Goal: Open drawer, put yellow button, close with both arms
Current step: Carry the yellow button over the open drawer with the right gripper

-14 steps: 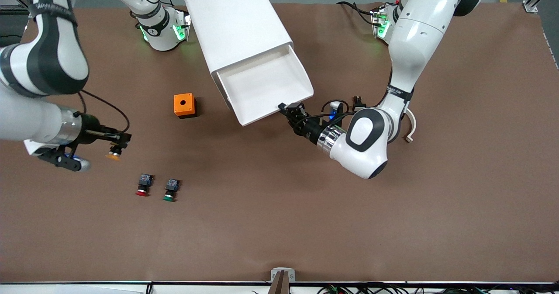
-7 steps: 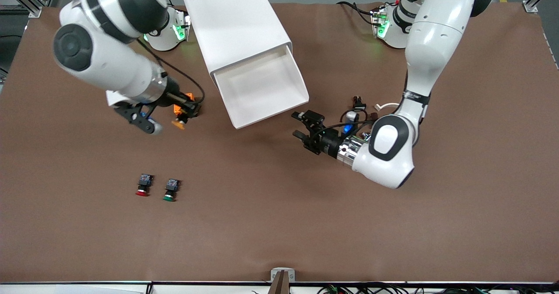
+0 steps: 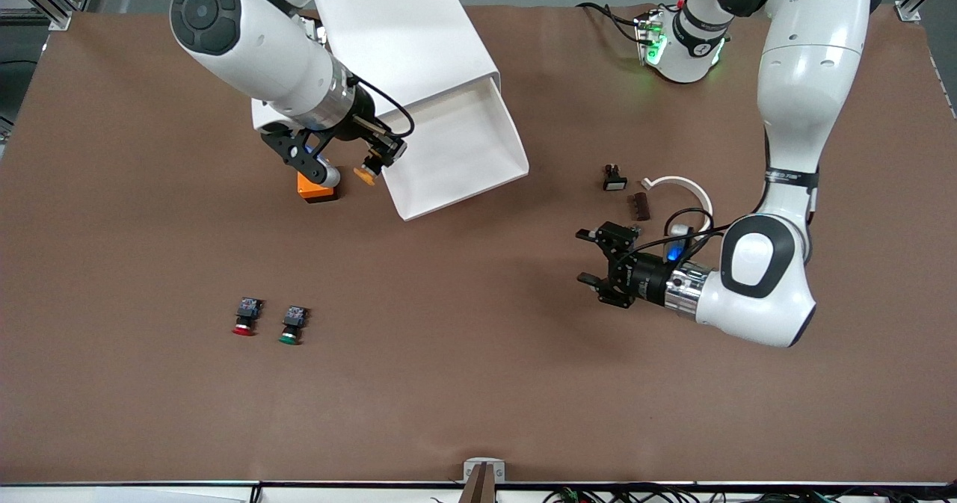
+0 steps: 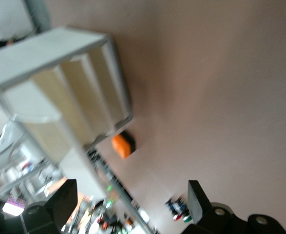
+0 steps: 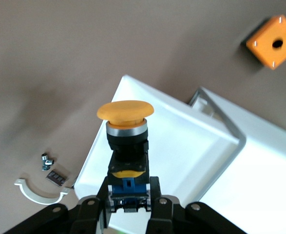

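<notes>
Right now the right arm reaches down from its base, elbow high and forearm slanting toward the white cabinet (image 3: pixel 407 43). Its tool, the right tool (image 3: pixel 377 161), is pinching the yellow button (image 3: pixel 365 176) by its black-and-blue body, cap outward, the button tipped on its side. The button hangs in the air just over the edge of the drawer (image 3: pixel 478 170) at the right arm's end, beside the orange box (image 3: pixel 315 187) on the surface (image 3: pixel 478 398). In the right wrist view the yellow cap (image 5: pixel 125 110) shows against the drawer's white floor and rim.

The drawer is pulled well out of the cabinet, its tray bare and white.

The left arm bends sharply at the elbow, forearm lying low and level over bare surface, well apart from the drawer. The left tool (image 3: pixel 596 256) has its fingers spread wide and holds nothing. Near it lie a white curved clip (image 3: pixel 679 184) and two small dark parts.

The red-capped button (image 3: pixel 245 318) and green-capped button (image 3: pixel 293 324) lie side by side, nearer the front camera than the orange box.
</notes>
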